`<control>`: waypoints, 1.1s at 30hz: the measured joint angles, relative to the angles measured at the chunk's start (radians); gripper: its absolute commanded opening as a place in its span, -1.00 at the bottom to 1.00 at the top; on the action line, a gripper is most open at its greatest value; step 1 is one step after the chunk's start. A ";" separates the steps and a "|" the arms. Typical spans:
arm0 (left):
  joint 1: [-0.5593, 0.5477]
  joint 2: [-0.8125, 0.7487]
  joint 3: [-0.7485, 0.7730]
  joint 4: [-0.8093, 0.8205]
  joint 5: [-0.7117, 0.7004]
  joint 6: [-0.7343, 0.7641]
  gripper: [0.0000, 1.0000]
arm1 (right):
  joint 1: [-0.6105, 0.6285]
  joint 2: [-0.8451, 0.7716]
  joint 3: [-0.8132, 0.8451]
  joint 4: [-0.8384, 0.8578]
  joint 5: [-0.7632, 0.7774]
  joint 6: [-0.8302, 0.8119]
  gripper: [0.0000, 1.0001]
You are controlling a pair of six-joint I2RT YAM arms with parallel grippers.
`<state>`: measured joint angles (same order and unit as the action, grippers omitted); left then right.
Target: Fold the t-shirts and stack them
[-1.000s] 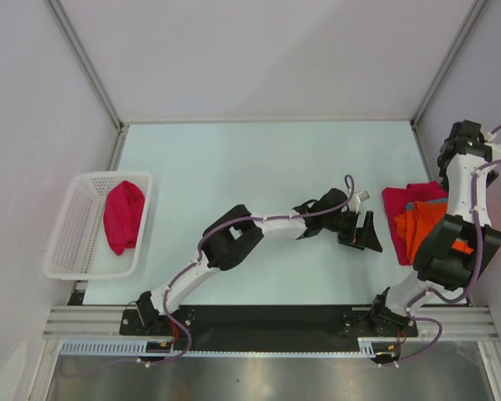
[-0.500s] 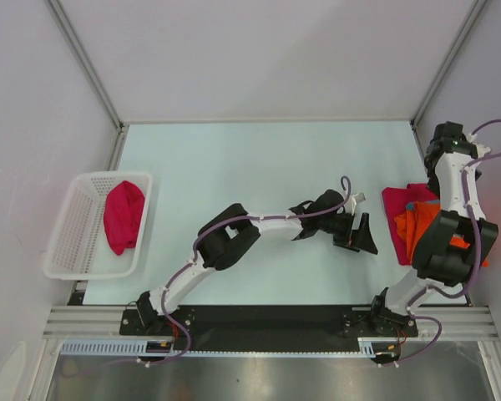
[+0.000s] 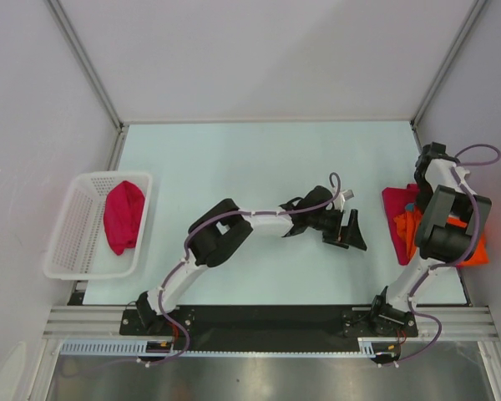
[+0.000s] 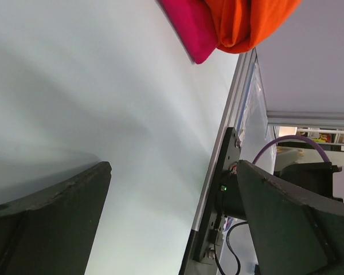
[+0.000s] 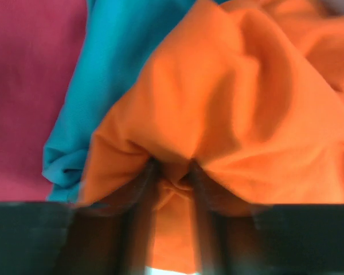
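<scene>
A stack of t-shirts lies at the table's right edge: a crimson t-shirt at the bottom, a teal one over it, and an orange t-shirt crumpled on top. My right gripper points down into the stack, its fingers pinching a bunched fold of the orange t-shirt. My left gripper hovers over bare table left of the stack, open and holding nothing; its wrist view shows the crimson and orange edges ahead. Another crimson t-shirt lies crumpled in the basket.
A white mesh basket stands at the table's left edge. Grey walls close in the back and both sides. The right arm's elbow hangs over the near part of the stack. The table's metal front rail runs close to the left gripper.
The right wrist has swung down and inward over the stack, and its jaws have narrowed onto the orange fold. The left gripper has drifted a little to the left, still open.
</scene>
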<state>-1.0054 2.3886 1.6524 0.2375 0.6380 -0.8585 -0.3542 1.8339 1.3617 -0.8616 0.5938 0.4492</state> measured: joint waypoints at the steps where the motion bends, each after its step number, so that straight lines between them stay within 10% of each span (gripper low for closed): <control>1: 0.003 0.000 0.000 0.000 0.001 0.000 0.99 | 0.004 0.009 -0.008 0.010 -0.004 0.002 -1.00; 19: 0.010 0.000 0.011 -0.022 0.001 0.001 0.99 | 0.152 -0.103 -0.034 0.066 0.004 -0.032 -1.00; 22: 0.010 0.000 0.011 -0.022 0.001 0.000 0.99 | 0.160 -0.122 0.002 0.053 -0.001 -0.031 -0.21; 33: 0.011 0.000 0.003 -0.008 0.003 -0.002 0.99 | 0.122 -0.018 0.076 -0.017 0.009 -0.005 0.10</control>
<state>-0.9943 2.3886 1.6550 0.2295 0.6407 -0.8600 -0.2321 1.8156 1.4380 -0.8787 0.6025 0.4442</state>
